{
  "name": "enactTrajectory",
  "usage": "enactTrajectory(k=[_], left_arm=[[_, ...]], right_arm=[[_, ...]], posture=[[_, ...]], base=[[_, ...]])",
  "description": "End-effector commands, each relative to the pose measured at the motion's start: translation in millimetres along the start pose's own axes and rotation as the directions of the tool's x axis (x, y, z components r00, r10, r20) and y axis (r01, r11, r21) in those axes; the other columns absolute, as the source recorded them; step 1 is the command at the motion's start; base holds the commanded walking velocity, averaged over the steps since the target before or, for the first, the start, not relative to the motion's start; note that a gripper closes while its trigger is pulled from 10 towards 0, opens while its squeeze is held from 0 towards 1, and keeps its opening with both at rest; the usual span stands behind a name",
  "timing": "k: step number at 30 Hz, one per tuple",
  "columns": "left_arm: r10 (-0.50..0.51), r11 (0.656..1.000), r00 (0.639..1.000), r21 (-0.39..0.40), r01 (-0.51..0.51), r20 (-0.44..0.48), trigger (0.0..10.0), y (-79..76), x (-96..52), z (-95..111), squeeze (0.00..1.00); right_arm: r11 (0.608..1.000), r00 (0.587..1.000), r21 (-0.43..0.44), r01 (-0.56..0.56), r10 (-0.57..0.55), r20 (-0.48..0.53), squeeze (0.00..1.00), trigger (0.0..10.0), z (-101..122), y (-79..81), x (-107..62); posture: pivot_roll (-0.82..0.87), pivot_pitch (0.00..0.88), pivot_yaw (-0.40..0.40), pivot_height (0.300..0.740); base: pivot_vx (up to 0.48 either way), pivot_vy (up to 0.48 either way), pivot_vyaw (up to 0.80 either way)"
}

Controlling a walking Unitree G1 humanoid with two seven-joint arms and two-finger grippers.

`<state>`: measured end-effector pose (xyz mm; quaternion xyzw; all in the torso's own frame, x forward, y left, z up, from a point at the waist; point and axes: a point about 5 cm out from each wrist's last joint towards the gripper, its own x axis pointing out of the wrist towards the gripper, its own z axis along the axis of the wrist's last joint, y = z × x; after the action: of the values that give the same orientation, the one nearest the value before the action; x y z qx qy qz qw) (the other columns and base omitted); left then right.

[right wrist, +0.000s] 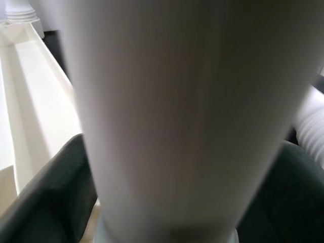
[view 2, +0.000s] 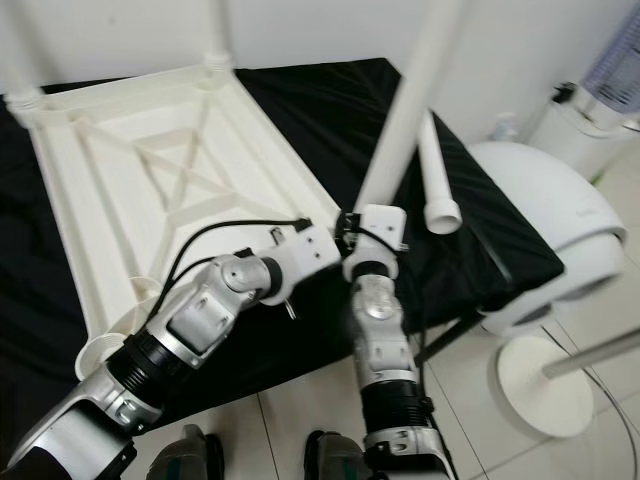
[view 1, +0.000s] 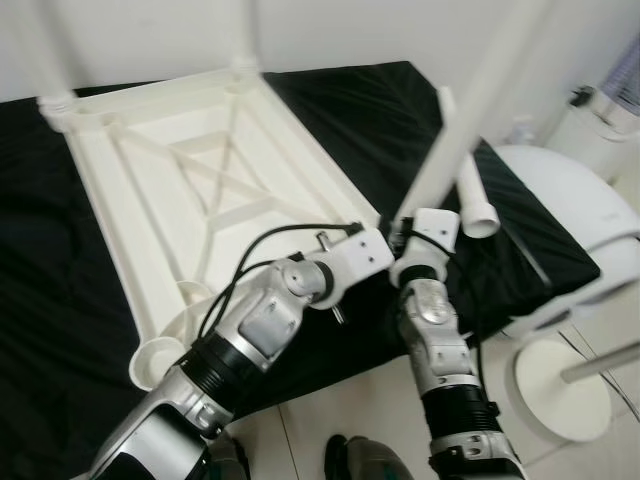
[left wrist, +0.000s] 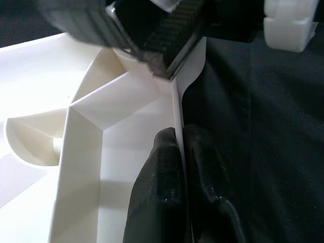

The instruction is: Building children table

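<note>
The white plastic tabletop lay upside down on a table covered with a black sheet, its ribbed underside facing up. Its long axis ran from the near left edge of the table toward the far wall. Two legs already stood in the far corner sockets, one at the far left corner and one at the far right corner, both pointing straight up. An open round socket showed at the near left corner of the tabletop, by the near edge of the table.

The left pincer was clamped narrow on the thin side rim of the tabletop near its near right corner, one black finger inside the rim and the other outside it over the black sheet. The right pincer gripped a third leg low on its shaft, with a dark finger on either side. That leg stood over the near right corner, its long axis rising upward and leaning a little to the right; whether its foot was seated in the socket could not be told.

A fourth leg lay loose on the sheet just right of the held one, its long axis running toward the far wall, flared open end toward the near edge. A white rounded appliance stood beside the table on the right.
</note>
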<state>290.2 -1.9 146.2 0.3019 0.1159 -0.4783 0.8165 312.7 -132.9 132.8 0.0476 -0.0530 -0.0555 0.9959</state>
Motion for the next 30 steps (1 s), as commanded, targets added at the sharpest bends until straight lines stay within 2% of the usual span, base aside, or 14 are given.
enactTrajectory(k=[1,8,9,11,12,15,16,18,21,22,23,24,25,30], left_arm=[[-0.066,0.998,0.998,0.011,0.066,-0.018,10.0,-10.9,3.0,-3,0.0],[-0.066,0.998,0.998,0.009,0.066,-0.019,10.0,-11.0,3.1,-3,0.0],[-0.065,0.998,0.998,0.008,0.065,-0.02,10.0,-10.8,2.9,-3,0.0],[-0.065,0.998,0.998,0.008,0.065,-0.02,10.0,-10.8,2.9,-3,0.0],[-0.063,0.998,0.998,0.008,0.064,-0.02,10.0,-10.5,2.7,-4,0.0],[-0.063,0.998,0.998,0.008,0.064,-0.02,10.0,-10.5,2.7,-4,0.0],[-0.061,0.998,0.998,0.008,0.061,-0.02,10.0,-9.8,2.4,-3,0.0],[-0.061,0.998,0.998,0.008,0.061,-0.02,10.0,-9.8,2.4,-3,0.0],[-0.058,0.998,0.998,0.006,0.058,-0.018,10.0,-8.2,1.9,-3,0.0],[-0.058,0.998,0.998,0.006,0.058,-0.018,10.0,-8.2,1.9,-3,0.0],[-0.058,0.998,0.998,0.006,0.058,-0.018,10.0,-8.1,1.9,-3,0.0],[-0.058,0.998,0.998,0.006,0.058,-0.017,10.0,-7.6,1.9,-2,0.0],[-0.058,0.998,0.998,0.006,0.058,-0.017,10.0,-7.6,1.9,-2,0.0],[-0.056,0.998,0.998,0.006,0.056,-0.017,10.0,-6.4,2.0,-2,0.0]], right_arm=[[1.0,1.0,0.006,-0.002,0.002,0.004,1.0,10.0,-1,-3.3,-2.5],[0.993,0.994,0.039,-0.112,0.112,0.015,1.0,10.0,-1,-6.1,-6.7],[0.986,0.986,0.041,-0.164,0.164,0.009,1.0,10.0,-2,-7.4,-7.5],[0.986,0.986,0.041,-0.164,0.164,0.009,1.0,10.0,-2,-7.4,-7.5],[0.976,0.976,0.039,-0.216,0.216,0.004,0.0,10.0,-3,-10.0,-8.3],[0.976,0.976,0.039,-0.216,0.216,0.004,0.0,10.0,-3,-10.0,-8.3],[0.96,0.96,0.033,-0.278,0.278,-0.001,0.0,10.0,-3,-17.5,-8.3],[0.96,0.96,0.033,-0.278,0.278,-0.001,0.0,10.0,-3,-17.5,-8.3],[0.857,0.857,-0.019,-0.515,0.514,-0.042,0.0,10.0,1,-42.6,-7.7],[0.857,0.857,-0.019,-0.515,0.514,-0.042,0.0,10.0,1,-42.6,-7.7],[0.826,0.826,-0.031,-0.563,0.56,-0.058,0.0,10.0,1,-47.4,-7.9],[0.773,0.773,-0.035,-0.633,0.629,-0.082,0.0,10.0,3,-53.0,-9.2],[0.773,0.773,-0.035,-0.633,0.629,-0.082,0.0,10.0,3,-53.0,-9.2],[0.68,0.679,-0.055,-0.732,0.72,-0.144,0.0,10.0,4,-66.7,-6.4]], posture=[[-0.03,0.055,-0.064,0.74],[-0.03,0.06,-0.063,0.74],[-0.03,0.061,-0.063,0.74],[-0.03,0.061,-0.063,0.74],[-0.03,0.062,-0.062,0.74],[-0.03,0.062,-0.062,0.74],[-0.03,0.064,-0.062,0.74],[-0.03,0.064,-0.062,0.74],[-0.04,0.072,-0.053,0.74],[-0.04,0.072,-0.053,0.74],[-0.04,0.072,-0.052,0.74],[-0.04,0.074,-0.051,0.74],[-0.04,0.074,-0.051,0.74],[-0.04,0.076,-0.044,0.74]], base=[[0.0,0.0,0.0],[0.0,0.0,0.0],[0.0,0.0,0.0],[0.0,0.0,0.0],[0.0,0.0,0.0],[0.0,0.0,0.0],[0.0,0.0,0.0],[0.0,0.0,0.0],[0.0,0.0,0.0],[0.0,0.0,0.0],[0.0,0.0,0.0],[0.0,0.0,0.0],[0.0,0.0,0.0],[0.0,0.0,0.0]])
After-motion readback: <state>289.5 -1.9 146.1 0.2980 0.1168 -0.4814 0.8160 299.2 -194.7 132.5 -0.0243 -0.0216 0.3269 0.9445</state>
